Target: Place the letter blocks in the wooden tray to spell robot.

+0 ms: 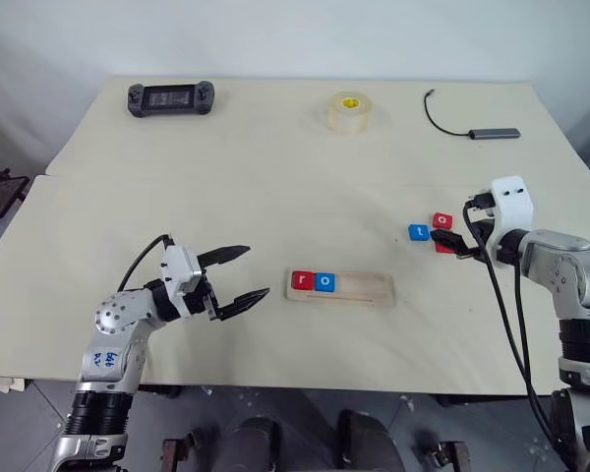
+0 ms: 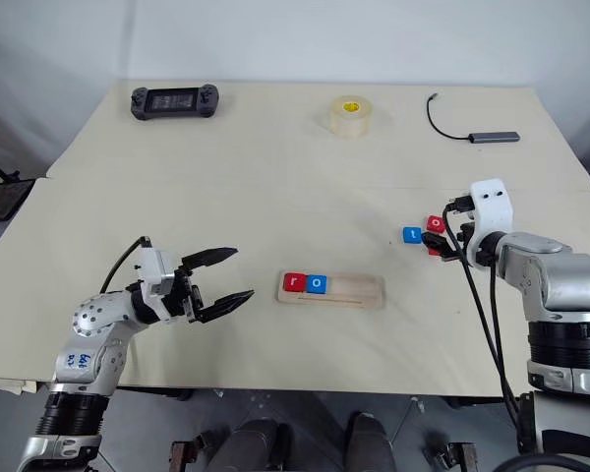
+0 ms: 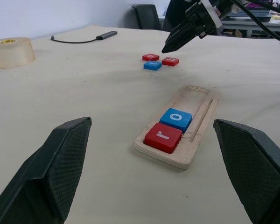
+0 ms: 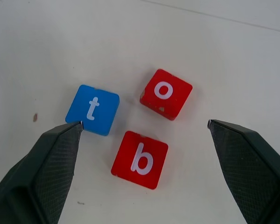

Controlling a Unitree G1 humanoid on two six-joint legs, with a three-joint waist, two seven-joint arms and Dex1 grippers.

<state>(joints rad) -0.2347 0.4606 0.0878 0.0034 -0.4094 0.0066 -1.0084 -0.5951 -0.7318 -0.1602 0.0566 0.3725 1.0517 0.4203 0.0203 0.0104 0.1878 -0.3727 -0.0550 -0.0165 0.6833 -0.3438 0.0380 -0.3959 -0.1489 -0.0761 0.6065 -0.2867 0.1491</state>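
Note:
The wooden tray (image 1: 369, 287) lies at the table's middle front. A red r block (image 1: 302, 280) and a blue o block (image 1: 324, 281) sit side by side at its left end. To the right of the tray lie three loose letter blocks: a blue t (image 4: 92, 109), a red o (image 4: 165, 93) and a red b (image 4: 140, 159). My right gripper (image 1: 450, 242) hovers open just over them, its fingers straddling the red b. My left gripper (image 1: 258, 270) is open and empty, held left of the tray and pointing toward it.
At the back of the table are a black game controller (image 1: 171, 97), a roll of clear tape (image 1: 349, 111) and a grey hub with a black cable (image 1: 495, 133). A seam crosses the table between them and the blocks.

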